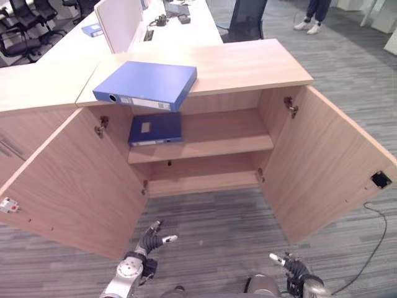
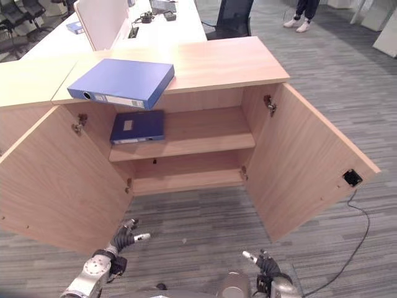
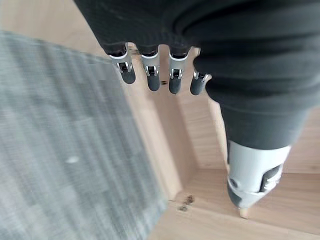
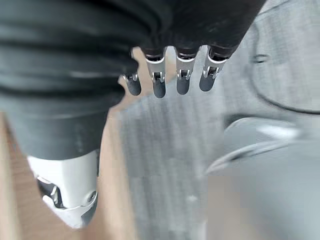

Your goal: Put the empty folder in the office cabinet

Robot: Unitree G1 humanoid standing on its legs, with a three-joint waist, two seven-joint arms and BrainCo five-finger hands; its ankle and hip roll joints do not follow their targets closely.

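A blue box folder [image 1: 147,84] lies flat on top of the wooden cabinet [image 1: 248,62], its corner jutting over the front edge. A darker blue folder [image 1: 156,129] lies on the upper shelf [image 1: 223,139] inside, at the left. Both cabinet doors stand wide open. My left hand [image 1: 149,239] hangs low over the carpet in front of the left door [image 1: 68,180], fingers [image 3: 152,75] relaxed and empty. My right hand [image 1: 291,267] is low at the bottom right, fingers [image 4: 160,82] straight, holding nothing. Both hands are far below the folders.
The right door [image 1: 329,167] swings out toward me. A lower shelf [image 1: 205,177] sits under the upper one. White desks [image 1: 124,31] with small items, office chairs [image 1: 18,25] and a black chair [image 1: 248,18] stand behind the cabinet. A person's legs [image 1: 313,15] show at the far back.
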